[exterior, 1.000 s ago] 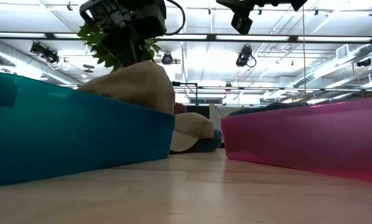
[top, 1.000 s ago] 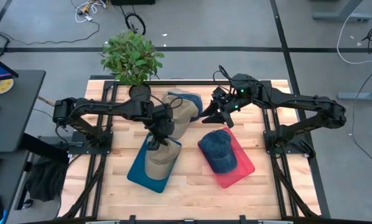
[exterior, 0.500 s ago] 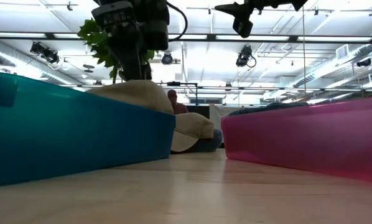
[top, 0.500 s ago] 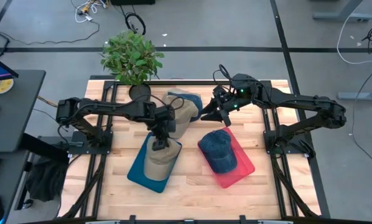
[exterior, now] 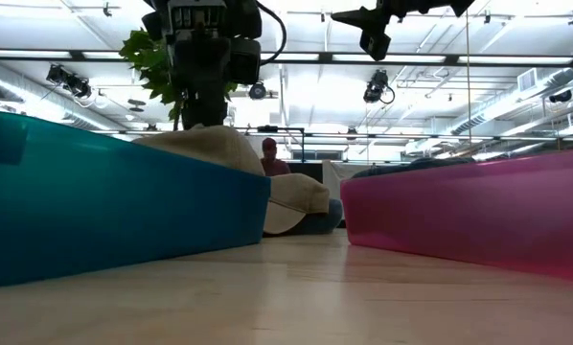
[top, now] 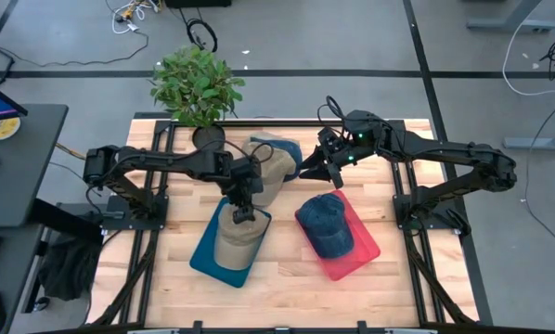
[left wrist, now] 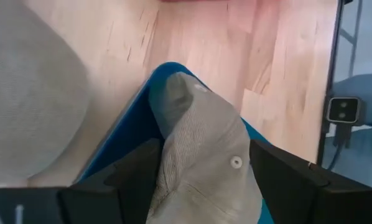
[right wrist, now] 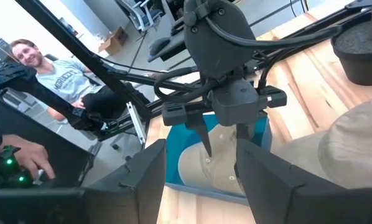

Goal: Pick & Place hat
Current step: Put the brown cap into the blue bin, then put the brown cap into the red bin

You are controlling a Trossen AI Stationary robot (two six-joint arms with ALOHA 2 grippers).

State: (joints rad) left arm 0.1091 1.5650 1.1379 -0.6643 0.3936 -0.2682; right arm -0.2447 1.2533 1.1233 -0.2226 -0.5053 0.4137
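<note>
We see two of the hats already sitting in trays. A tan hat (top: 235,238) lies in the blue tray (top: 203,252) on the left half of the wooden surface (top: 287,278), and a dark blue denim hat (top: 326,225) lies in the pink tray (top: 361,249) on the right half.

The left hand (top: 243,215) hangs directly over the crown of the tan hat with its fingers (right wrist: 206,142) spread wide on either side of it. In the left wrist view the crown and its button show between the two fingers, which stand apart, so we judge that this hand grips nothing and the tan hat rests on its own in the tray.

The right hand (top: 320,170) hovers above the far middle of the surface, near the loose pile there. Its fingers stand partly apart with nothing between them.

What is left, as we judge it, is that pile: another tan hat (top: 270,170) lies on the bare surface with a blue hat (top: 285,147) partly under it, just in front of the potted plant (top: 196,88). Neither is in a tray yet. So we reckon the task is about half done, with two hats placed and two to go.
</note>
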